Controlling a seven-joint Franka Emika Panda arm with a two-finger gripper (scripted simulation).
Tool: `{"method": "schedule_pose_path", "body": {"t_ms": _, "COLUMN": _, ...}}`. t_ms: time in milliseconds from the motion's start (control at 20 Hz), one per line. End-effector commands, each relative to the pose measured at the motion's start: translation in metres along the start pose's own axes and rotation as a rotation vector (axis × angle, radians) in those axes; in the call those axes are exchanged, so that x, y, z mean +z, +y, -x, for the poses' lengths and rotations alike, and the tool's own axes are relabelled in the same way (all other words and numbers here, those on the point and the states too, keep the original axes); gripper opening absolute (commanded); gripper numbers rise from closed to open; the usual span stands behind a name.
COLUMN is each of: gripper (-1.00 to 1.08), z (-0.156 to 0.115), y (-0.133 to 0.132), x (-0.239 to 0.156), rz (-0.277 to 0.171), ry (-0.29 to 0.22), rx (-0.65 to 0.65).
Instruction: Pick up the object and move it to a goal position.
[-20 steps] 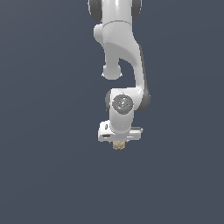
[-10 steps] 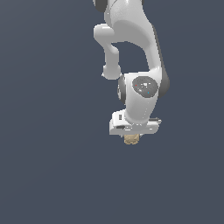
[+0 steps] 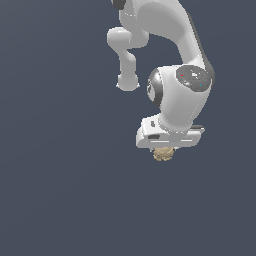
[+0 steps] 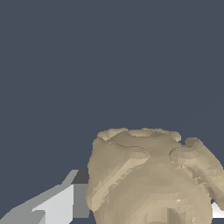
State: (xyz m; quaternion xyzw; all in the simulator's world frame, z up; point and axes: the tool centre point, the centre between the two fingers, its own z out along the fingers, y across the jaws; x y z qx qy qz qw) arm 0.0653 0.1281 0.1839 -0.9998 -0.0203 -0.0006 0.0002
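Flat slate-blue ground fills both views, with no table edge, marker or goal sign to be seen anywhere.

From the exterior view, the white arm (image 3: pixel 175 95) bends down from the top of the picture and ends in the gripper (image 3: pixel 164 150). The object (image 3: pixel 163 154), a small tan lump much narrower than the gripper's body, pokes out just beneath it. No shadow or surface line shows under the lump, so I cannot tell whether it hangs clear or sits on the ground.

From the wrist view, the object (image 4: pixel 151 179) looms large and close, its knobbly faces plain, with a pale finger (image 4: pixel 57 203) touching one flank and a sliver of white at the opposite flank. The jaws look clenched on the object, one to each side.

My judgement is that the carrying step is in hand. To do it well, the clamp should hold steady, the arm should travel smoothly without jerks or wrist twists, and the lumpy shape should be watched for slipping, since its uneven faces give the fingers a poor seat.
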Motion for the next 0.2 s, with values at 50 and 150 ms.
{"method": "schedule_pose_path", "body": {"t_ms": 50, "gripper": -1.00, "z": -0.0014, "y": -0.0035, "x": -0.0051, "rz": 0.000, "ry": -0.001, "rx": 0.001}}
{"method": "schedule_pose_path", "body": {"t_ms": 150, "gripper": -1.00, "z": -0.0019, "y": -0.0035, "x": -0.0050, "rz": 0.000, "ry": -0.001, "rx": 0.001}}
